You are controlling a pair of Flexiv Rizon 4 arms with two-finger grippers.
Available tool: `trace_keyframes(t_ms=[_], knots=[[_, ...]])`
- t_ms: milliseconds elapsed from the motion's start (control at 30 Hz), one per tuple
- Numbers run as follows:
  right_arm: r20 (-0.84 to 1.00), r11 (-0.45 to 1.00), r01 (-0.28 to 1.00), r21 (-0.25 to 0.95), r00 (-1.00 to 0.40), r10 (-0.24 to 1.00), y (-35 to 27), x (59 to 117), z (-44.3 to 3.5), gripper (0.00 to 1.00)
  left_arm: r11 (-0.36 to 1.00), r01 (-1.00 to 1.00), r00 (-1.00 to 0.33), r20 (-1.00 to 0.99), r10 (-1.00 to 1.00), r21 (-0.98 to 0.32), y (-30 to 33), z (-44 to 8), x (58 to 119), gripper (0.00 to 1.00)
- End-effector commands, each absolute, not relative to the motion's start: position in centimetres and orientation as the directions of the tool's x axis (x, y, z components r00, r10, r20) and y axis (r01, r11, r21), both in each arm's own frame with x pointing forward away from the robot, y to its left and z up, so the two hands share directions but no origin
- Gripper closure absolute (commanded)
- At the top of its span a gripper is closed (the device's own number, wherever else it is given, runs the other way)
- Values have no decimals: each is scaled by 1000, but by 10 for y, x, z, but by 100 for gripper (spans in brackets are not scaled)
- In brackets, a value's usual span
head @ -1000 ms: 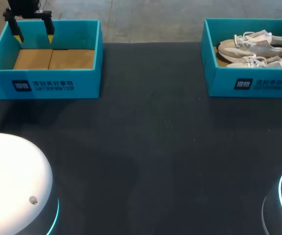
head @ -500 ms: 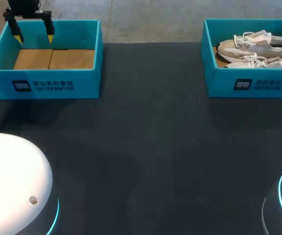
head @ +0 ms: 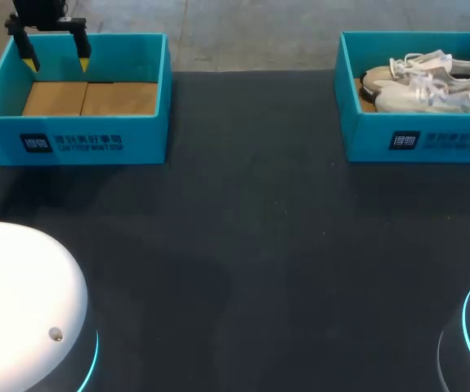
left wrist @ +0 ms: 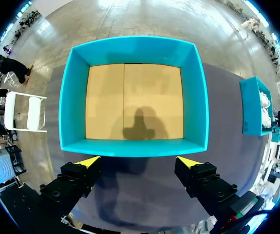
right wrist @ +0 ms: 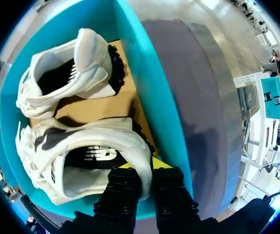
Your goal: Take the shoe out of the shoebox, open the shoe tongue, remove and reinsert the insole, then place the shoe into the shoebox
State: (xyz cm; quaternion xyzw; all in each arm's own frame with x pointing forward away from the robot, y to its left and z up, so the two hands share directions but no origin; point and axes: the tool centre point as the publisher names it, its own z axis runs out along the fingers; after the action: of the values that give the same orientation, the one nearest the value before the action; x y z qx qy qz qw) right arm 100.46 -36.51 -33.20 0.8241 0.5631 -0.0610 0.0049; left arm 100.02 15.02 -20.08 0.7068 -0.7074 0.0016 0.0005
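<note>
Two white shoes lie in the teal shoebox at the table's right. The nearer shoe sits tilted against the far shoe. My right gripper is shut on the nearer shoe's heel collar, one finger inside the opening and one outside, close to the box wall. This gripper is out of the head view. My left gripper hangs open over the near edge of an empty teal shoebox at the table's left.
The dark table stretches between the two boxes. The empty box has a bare cardboard floor. A white robot arm part shows at the near left corner and a dark one at the near right.
My right gripper has shut on the nearer shoe's heel. That shoe has risen and tipped toward the far shoe. The left arm has kept still.
</note>
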Motion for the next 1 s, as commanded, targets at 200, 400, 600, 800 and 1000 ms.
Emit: trace_keyframes(t_ms=[200, 400, 600, 800, 1000], knots=[[-127, -366, 931, -12, 361, 924, -360, 993, -279, 100, 0, -1000, 0, 2, -1000, -1, 150, -201, 1000, 0], [-151, -350, 937, -7, 345, 927, -358, 995, -251, 100, 0, -1000, 0, 2, -1000, -1, 150, -201, 1000, 0], [-133, -348, 938, 6, 345, 929, -358, 1002, -223, 100, 0, -1000, 0, 2, -1000, -1, 150, -201, 1000, 0], [-135, -330, 944, 7, 328, 935, -354, 1008, -194, 100, 0, -1000, 0, 2, -1000, -1, 150, -201, 1000, 0], [-141, -298, 955, 2, 295, 945, -349, 1011, -177, 100, 0, -1000, 0, 2, -1000, -1, 150, -201, 1000, 0]])
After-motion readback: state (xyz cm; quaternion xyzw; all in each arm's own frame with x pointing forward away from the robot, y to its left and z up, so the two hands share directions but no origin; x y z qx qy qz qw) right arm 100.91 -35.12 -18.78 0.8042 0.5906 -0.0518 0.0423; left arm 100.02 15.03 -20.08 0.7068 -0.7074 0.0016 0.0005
